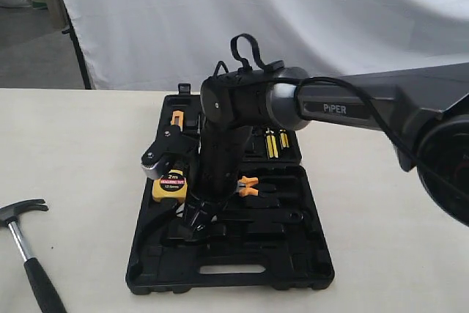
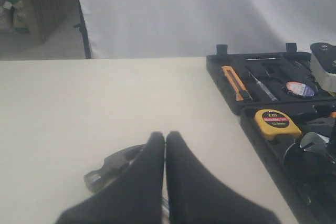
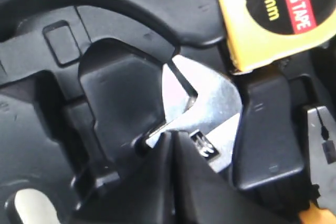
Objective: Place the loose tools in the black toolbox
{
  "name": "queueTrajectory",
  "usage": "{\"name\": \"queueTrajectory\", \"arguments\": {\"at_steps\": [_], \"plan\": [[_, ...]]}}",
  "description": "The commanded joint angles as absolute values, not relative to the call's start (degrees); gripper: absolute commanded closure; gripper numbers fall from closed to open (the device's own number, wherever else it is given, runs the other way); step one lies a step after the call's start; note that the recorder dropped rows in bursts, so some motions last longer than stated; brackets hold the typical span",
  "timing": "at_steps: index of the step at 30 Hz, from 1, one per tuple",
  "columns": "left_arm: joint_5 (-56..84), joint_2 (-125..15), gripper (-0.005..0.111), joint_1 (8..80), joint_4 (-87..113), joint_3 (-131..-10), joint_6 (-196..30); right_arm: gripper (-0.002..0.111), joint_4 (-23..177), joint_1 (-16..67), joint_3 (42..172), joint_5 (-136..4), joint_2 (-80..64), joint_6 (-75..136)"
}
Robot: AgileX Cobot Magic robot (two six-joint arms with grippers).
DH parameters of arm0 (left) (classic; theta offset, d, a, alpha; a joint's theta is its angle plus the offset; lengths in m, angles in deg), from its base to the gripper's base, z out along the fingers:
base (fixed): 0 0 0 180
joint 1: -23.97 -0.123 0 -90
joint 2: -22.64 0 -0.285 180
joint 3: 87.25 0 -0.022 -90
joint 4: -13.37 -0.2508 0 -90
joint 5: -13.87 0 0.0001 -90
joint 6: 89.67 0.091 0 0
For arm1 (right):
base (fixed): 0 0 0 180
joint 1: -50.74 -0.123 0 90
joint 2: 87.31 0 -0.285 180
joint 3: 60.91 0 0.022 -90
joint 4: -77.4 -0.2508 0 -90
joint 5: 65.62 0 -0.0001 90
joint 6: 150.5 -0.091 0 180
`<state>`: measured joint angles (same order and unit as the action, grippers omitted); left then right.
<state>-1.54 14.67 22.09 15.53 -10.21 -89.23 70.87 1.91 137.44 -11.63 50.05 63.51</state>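
The black toolbox (image 1: 227,280) (image 2: 220,72) (image 3: 47,145) lies open mid-table. The adjustable wrench (image 3: 202,114) (image 2: 315,142) lies in the near half, silver head showing and handle hidden under my right gripper (image 3: 173,134) (image 1: 194,221). That gripper points down, shut, with its tips at the wrench head and nothing between the fingers. The claw hammer (image 1: 22,243) (image 2: 107,166) rests on the table left of the box. My left gripper (image 2: 165,135) hovers shut short of its head and is out of the exterior view. I cannot make out the tape roll.
A yellow tape measure (image 1: 168,185) (image 2: 275,121) (image 3: 268,14) and orange-handled pliers (image 1: 248,185) (image 3: 320,135) sit in the box. The far half holds a utility knife (image 1: 177,116) (image 2: 233,82) and yellow screwdrivers (image 1: 272,141). The right arm (image 1: 344,104) spans the box.
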Motion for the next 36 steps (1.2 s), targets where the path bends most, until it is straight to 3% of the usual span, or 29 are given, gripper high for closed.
{"name": "queueTrajectory", "arguments": {"at_steps": [1, 14, 22, 25, 28, 36], "plan": [[-1.54, 14.85, 0.106, 22.57, 15.17, -10.03, -89.67, 0.109, 72.79, 1.96, 135.35, -9.39, 54.50, 63.25], [-1.54, 14.85, 0.106, 22.57, 15.17, -10.03, -89.67, 0.109, 72.40, 1.96, 135.35, -18.78, 34.44, 63.25], [-1.54, 14.85, 0.106, 22.57, 15.17, -10.03, -89.67, 0.109, 71.74, 1.96, 134.88, -19.29, 44.41, 63.14], [-1.54, 14.85, 0.106, 22.57, 15.17, -10.03, -89.67, 0.109, 72.00, 1.96, 134.74, -11.97, 55.54, 63.14], [-1.54, 14.85, 0.106, 22.57, 15.17, -10.03, -89.67, 0.109, 72.80, 1.96, 135.50, -9.35, 57.95, 62.91], [-1.54, 14.85, 0.106, 22.57, 15.17, -10.03, -89.67, 0.109, 67.97, 1.81, 139.50, -11.92, 44.70, 61.87]]}}
